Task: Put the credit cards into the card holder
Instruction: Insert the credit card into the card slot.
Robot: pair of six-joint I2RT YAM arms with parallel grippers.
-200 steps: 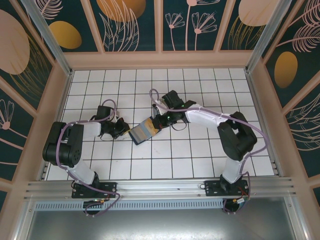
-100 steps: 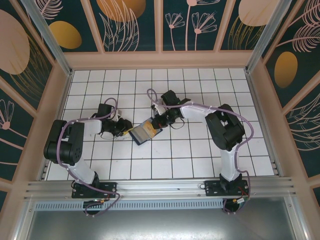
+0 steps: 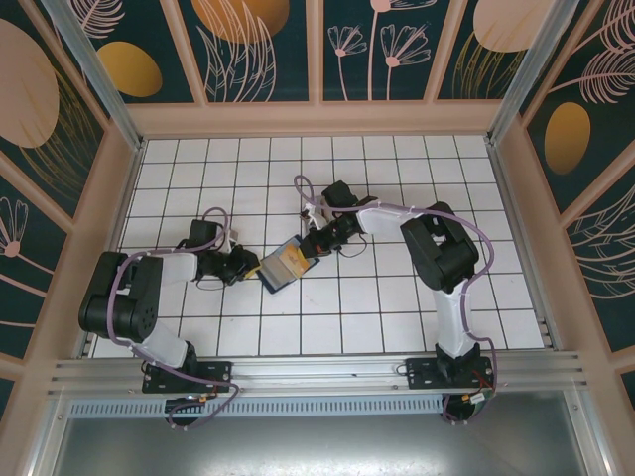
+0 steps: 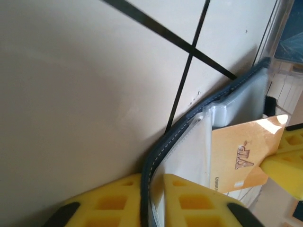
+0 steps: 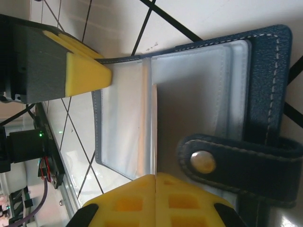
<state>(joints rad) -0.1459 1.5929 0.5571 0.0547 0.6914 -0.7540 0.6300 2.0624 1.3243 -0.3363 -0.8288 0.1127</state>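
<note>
orange card (image 4: 241, 151) partly inside clear sleeve (image 4: 189, 151), card holder (image 4: 152, 163) cropped at bottom edge

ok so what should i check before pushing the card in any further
1. Left gripper clamped on the card holder's navy edge: ok.
2. Card holder open, clear pockets exposed: ok.
3. Right gripper shut on the orange card: ok, the fingers meet on its thin edge.
4. Orange card lined up with a pocket mouth: ok, it is partly inside one in the left wrist view.
5. Card fully seated: not ok, most of it sticks out in the left wrist view.
6. Clasp tab out of the card's path: cannot tell, it lies close beside the right fingers.
</note>
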